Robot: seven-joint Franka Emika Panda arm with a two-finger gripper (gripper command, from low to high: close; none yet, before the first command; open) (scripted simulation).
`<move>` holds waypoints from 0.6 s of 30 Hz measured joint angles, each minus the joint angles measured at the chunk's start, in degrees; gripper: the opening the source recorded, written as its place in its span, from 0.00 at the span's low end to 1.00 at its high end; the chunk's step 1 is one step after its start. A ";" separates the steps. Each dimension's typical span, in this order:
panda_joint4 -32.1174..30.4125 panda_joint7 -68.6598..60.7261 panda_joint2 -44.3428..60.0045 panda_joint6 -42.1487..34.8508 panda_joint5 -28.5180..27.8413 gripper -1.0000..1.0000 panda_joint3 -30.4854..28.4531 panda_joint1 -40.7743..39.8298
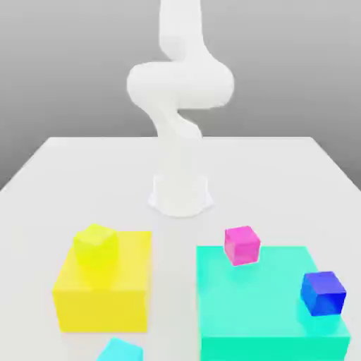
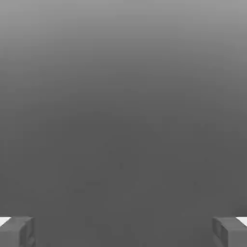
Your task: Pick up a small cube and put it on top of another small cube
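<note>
The small light cyan cube [image 1: 120, 350] lies on the white table [image 1: 84, 176] at the near edge of the exterior view, just in front of the big yellow block [image 1: 106, 296]; the frame's edge cuts off its lower part. In the hand view my gripper [image 2: 123, 231] is open, its two grey fingertips [image 2: 17, 230] far apart with nothing between them, and only plain grey background lies ahead of it. The white arm [image 1: 180, 84] rises from its base [image 1: 181, 194] at mid-table and bends upward past the top of the exterior view.
A small yellow cube [image 1: 96, 245] sits on the big yellow block. On the large teal-green block [image 1: 261, 310], at the exterior view's right, rest a small magenta cube [image 1: 242, 245] at its far edge and a small dark blue cube [image 1: 323, 292] near its right side.
</note>
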 joint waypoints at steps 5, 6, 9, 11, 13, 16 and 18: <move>0.12 2.15 10.73 3.13 -0.16 0.50 -0.23 -1.38; 0.15 2.56 12.82 3.74 -0.18 0.50 -0.29 -1.64; 0.22 3.80 19.05 5.55 -0.29 0.50 -0.59 -2.28; 0.28 4.63 23.21 6.73 -0.34 0.50 -0.88 -2.64; 0.32 5.40 27.36 7.97 -0.32 0.50 -1.11 -3.06; 0.40 6.50 33.59 9.76 -0.18 0.50 -1.63 -3.51; 0.44 7.16 37.74 11.00 -0.03 0.50 -1.90 -4.06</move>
